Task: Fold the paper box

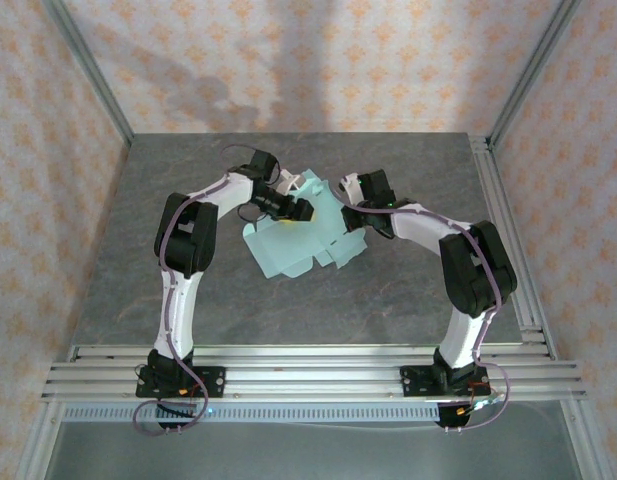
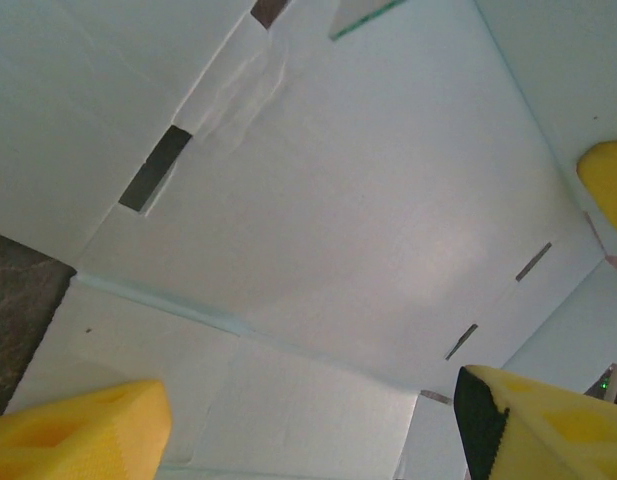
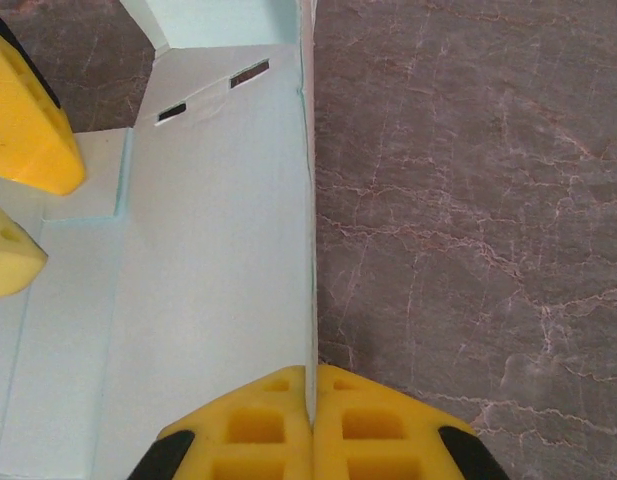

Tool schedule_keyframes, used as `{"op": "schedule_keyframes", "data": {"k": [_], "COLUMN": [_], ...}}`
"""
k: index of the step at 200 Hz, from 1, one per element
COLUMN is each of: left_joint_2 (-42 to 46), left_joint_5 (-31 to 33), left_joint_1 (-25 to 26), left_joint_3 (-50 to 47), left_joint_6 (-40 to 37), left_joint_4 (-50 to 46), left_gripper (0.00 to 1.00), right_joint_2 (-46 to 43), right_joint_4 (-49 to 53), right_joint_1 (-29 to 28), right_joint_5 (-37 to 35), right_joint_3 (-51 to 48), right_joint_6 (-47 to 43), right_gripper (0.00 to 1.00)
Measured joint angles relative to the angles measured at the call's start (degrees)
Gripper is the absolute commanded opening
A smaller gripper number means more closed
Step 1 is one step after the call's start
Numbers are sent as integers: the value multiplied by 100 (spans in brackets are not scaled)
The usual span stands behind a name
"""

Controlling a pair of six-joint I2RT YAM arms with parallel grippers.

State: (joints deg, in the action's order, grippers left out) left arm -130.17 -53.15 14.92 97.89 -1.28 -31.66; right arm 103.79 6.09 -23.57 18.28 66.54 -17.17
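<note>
Patterned wallpaper backs a grey marbled table (image 1: 388, 300). The paper box (image 1: 298, 245) lies on it as a pale mint sheet, mid-table towards the far side, between the two arms. From above, the arms cover much of its far edge, so the outline there is hard to make out.

The left gripper (image 1: 300, 212) hangs over the sheet's upper part with its jaws spread. In the left wrist view its yellow fingers (image 2: 78, 435) sit at both bottom corners, cut off by the frame, with bare card and narrow dark slots (image 2: 153, 168) between them. Whether they touch the card I cannot tell.

The right gripper (image 3: 310, 420) has its yellow pads (image 3: 258, 430) pressed together on the sheet's right edge (the card runs straight into the seam between them). From overhead its fingertips are too small to read.
</note>
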Motion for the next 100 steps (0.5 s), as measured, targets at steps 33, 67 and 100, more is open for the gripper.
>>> {"op": "schedule_keyframes", "data": {"k": [33, 67, 100], "left_joint_2": [306, 1115, 2240], "left_joint_5": [-22, 240, 809], "left_joint_1": [7, -2, -142], "left_joint_3": [-564, -1738, -2992], "left_joint_6": [282, 1019, 1873], "left_joint_4": [728, 2011, 3383], "left_gripper": [84, 94, 100], "right_joint_2": [2, 92, 98], "right_joint_4": [79, 245, 372], "right_joint_1": [-7, -68, -116], "right_joint_5": [-59, -188, -382], "right_joint_3": [52, 199, 221], "right_joint_6": [-20, -66, -153], "right_gripper": [0, 0, 0]}}
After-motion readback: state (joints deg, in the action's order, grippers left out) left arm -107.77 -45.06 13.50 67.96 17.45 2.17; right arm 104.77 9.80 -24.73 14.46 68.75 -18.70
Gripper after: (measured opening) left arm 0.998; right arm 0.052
